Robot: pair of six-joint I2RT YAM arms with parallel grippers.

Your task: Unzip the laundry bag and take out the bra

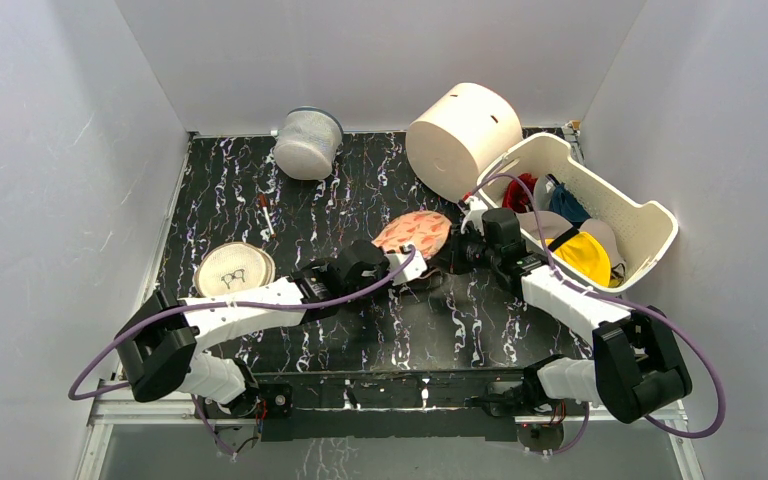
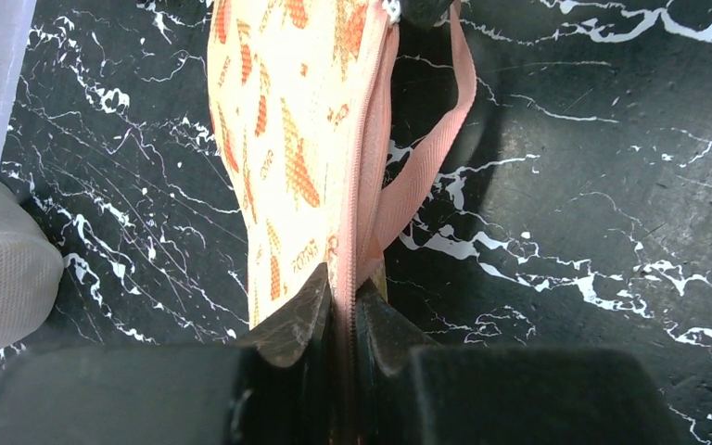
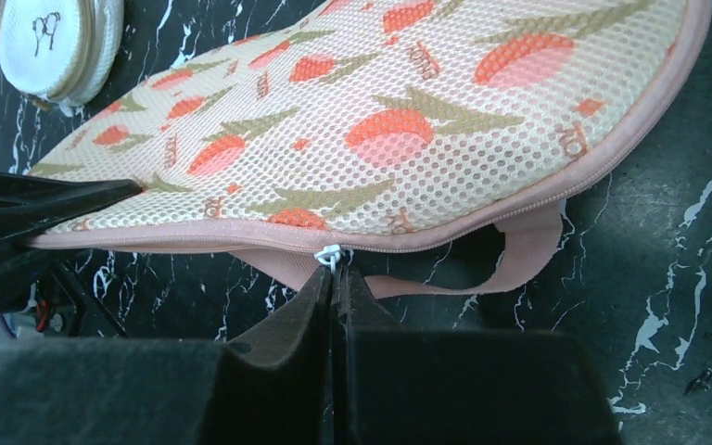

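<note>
The laundry bag (image 1: pixel 415 232) is a salmon-orange patterned zip case at the table's middle, lifted slightly at its near edge. My left gripper (image 1: pixel 412 266) is shut on the bag's pink zipper edge (image 2: pixel 345 278) at its near left end. My right gripper (image 1: pixel 457 252) is shut on the white zipper pull (image 3: pixel 331 257) on the bag's pink edge (image 3: pixel 399 243). The zip looks closed along the visible edge. A pink carry loop (image 3: pixel 528 255) hangs below the bag. The bra is hidden.
A round beige disc with a glasses drawing (image 1: pixel 234 268) lies at left. A grey-white mesh cylinder (image 1: pixel 308 143) and a cream drum (image 1: pixel 463 138) stand at the back. A white basket (image 1: pixel 650 222) with yellow, red and teal garments stands at right.
</note>
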